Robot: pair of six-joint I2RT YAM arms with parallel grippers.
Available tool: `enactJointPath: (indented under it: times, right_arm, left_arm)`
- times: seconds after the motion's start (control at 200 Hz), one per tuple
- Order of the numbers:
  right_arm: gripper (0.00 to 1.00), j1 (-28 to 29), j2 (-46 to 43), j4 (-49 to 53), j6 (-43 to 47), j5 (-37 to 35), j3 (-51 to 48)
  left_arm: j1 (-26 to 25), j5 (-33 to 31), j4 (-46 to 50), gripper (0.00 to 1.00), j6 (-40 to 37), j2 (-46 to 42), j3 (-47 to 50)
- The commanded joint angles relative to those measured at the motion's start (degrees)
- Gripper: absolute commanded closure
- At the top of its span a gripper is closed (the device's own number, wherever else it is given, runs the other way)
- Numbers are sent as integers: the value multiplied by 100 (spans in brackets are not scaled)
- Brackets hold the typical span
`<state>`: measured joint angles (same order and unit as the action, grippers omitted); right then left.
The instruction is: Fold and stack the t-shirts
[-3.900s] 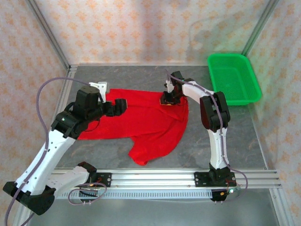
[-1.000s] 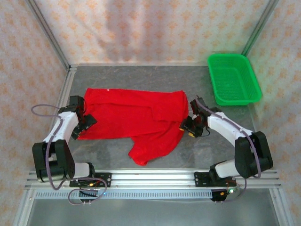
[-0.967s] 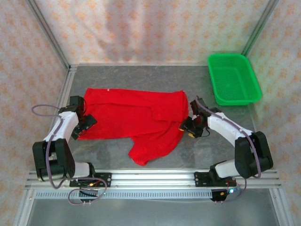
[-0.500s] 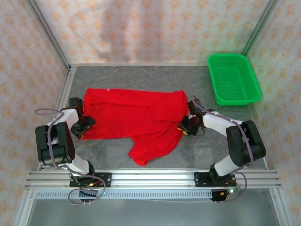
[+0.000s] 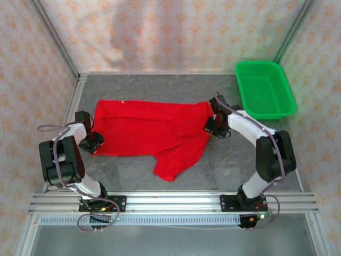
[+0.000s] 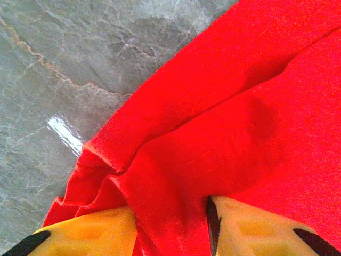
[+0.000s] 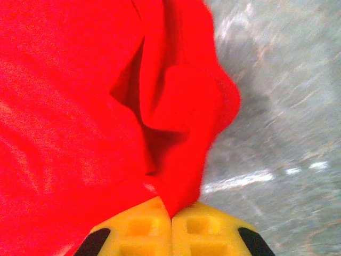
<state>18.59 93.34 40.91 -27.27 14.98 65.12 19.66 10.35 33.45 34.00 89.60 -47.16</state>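
A bright red t-shirt [image 5: 149, 128] lies spread across the grey table, plain side up, with one flap hanging toward the near edge. My left gripper [image 5: 90, 142] sits low at the shirt's near-left corner. In the left wrist view its yellow fingers [image 6: 90, 232] stand apart with a thick fold of the t-shirt [image 6: 224, 122] bunched between them, at the left gripper [image 6: 170, 229]. My right gripper [image 5: 211, 124] is at the shirt's right edge. In the right wrist view the right gripper [image 7: 171, 213] has its pads pressed together on a point of the t-shirt [image 7: 69, 106].
A green mesh basket [image 5: 265, 88] stands at the back right, holding nothing. A metal rail [image 5: 176, 202] runs along the near edge with both arm bases. Patterned walls close in the back and sides. Bare table [image 5: 160, 88] lies behind the shirt.
Both grippers have closed on the cloth. The right gripper has moved to the shirt's right edge, and the near flap has slid right. The left gripper has come down and to the left.
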Motion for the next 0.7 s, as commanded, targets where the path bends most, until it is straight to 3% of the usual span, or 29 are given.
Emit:
enactJointPath:
  times: [0.0, 0.15, 0.23, 0.285, 0.43, 0.565, 0.696]
  right_arm:
    - [100, 1, 355, 1164, 710, -1160, 639]
    - [98, -4, 1073, 1783, 1060, -2071, 1559]
    - [87, 3, 1332, 1798, 1094, -2225, 1968]
    - [71, 12, 1371, 1585, 1118, -1802, 2104]
    - [52, 8, 665, 823, 653, -630, 1554]
    - [46, 18, -533, 530, 67, -60, 580]
    - [46, 200, -1498, 213, -568, 941, -523]
  left_arm:
    - [83, -29, -143, 59, -163, 297, -17]
    - [82, -23, -123, 59, -213, 439, -105]
    - [82, 36, -119, 59, -259, 431, -144]
    - [83, 125, -145, 58, -286, 394, -150]
    - [82, 494, -220, 52, -306, 136, -97]
    - [83, 968, -174, 37, -306, -221, -87]
    - [65, 1319, -111, 29, -300, -658, -43]
